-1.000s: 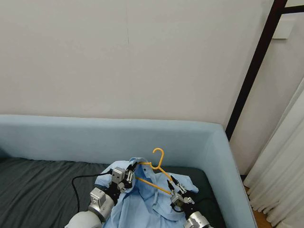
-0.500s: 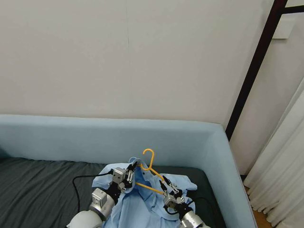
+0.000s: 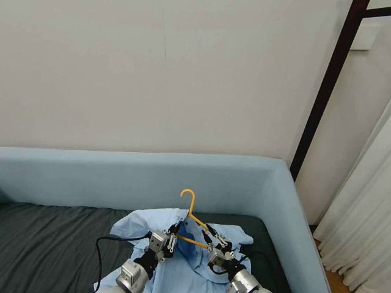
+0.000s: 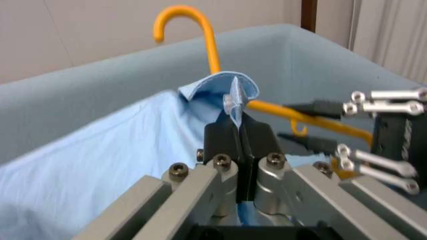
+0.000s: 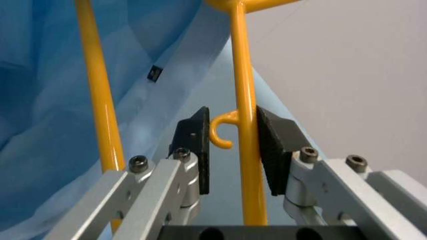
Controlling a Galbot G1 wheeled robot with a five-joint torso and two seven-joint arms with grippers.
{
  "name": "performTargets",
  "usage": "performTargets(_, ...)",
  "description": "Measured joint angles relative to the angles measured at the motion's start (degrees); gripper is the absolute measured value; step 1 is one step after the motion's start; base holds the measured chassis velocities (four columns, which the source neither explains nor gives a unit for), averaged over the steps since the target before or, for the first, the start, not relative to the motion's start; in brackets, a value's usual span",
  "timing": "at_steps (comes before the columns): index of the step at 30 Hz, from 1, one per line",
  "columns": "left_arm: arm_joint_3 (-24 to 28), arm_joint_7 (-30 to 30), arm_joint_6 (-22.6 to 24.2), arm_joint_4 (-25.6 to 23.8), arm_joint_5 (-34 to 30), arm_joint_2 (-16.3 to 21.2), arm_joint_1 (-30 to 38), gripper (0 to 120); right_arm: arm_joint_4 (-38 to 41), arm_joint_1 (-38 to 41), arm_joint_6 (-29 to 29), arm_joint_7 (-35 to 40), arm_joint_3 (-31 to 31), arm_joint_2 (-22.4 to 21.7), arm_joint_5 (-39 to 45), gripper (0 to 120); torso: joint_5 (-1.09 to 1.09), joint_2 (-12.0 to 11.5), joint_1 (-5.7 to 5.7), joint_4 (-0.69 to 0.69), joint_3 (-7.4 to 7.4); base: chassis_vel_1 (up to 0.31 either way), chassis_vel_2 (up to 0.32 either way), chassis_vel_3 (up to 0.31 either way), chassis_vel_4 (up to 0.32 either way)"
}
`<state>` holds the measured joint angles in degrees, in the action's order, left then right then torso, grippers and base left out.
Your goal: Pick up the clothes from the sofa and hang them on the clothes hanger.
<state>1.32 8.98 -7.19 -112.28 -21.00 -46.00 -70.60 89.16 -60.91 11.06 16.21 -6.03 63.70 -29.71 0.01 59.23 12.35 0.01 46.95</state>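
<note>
While both grippers work low over the right-hand end of the sofa (image 3: 122, 177), the light blue shirt (image 3: 146, 221) lies bunched on the dark grey seat cushion (image 3: 49, 238). It rests close to the corner where the pale blue backrest meets the side arm. The shirt spreads across the cushion and rises in a fold between the two arms.

The left gripper (image 4: 237, 125) is clamped tight on a small folded edge of the shirt. In the left wrist view that pinched flap of cloth stands up just beside the hanger's stem. The yellow hanger (image 5: 244, 75) is partly inside the garment, and its hook sticks up above the cloth in front of the backrest.

The right gripper (image 5: 233, 145) holds the hanger by one of its rods. Its jaws are drawn in narrow, with one black pad against the rod and the rod's little side hook toward the other pad. A second yellow rod runs past outside the fingers, with blue cloth behind it.

Behind the sofa stands a plain cream wall (image 3: 153, 73). To the right a black pole (image 3: 325, 91) leans up across the wall, and a white curtain (image 3: 366, 220) hangs beside it. A strip of wooden floor (image 3: 335, 282) shows between the sofa's end and the curtain.
</note>
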Motion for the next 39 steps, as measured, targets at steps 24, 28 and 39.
performTargets(24, -6.81, 1.91, -3.21, -3.41, 4.98, 1.31, -8.60, 74, -2.34, -0.25, 5.04, 4.28, 5.26, 2.07, -7.96, 22, -0.01, 0.00, 0.00, 0.00, 0.00, 0.000, 0.000, 0.000, 0.000)
performTargets(28, -8.44, -1.03, -6.97, -4.15, 4.55, 2.30, -10.90, 89, -2.70, -0.26, 5.48, 4.48, 5.73, 1.98, -8.24, 22, 0.00, 0.00, 0.00, 0.00, 0.00, 0.000, 0.000, 0.000, 0.000)
performTargets(39, -11.91, -5.25, -7.96, -3.91, -1.15, 6.20, -7.07, 100, -3.64, -1.18, 8.16, 7.09, 7.49, 2.94, -14.46, 22, -0.01, 0.00, 0.00, 0.00, 0.00, 0.000, 0.000, 0.000, 0.000)
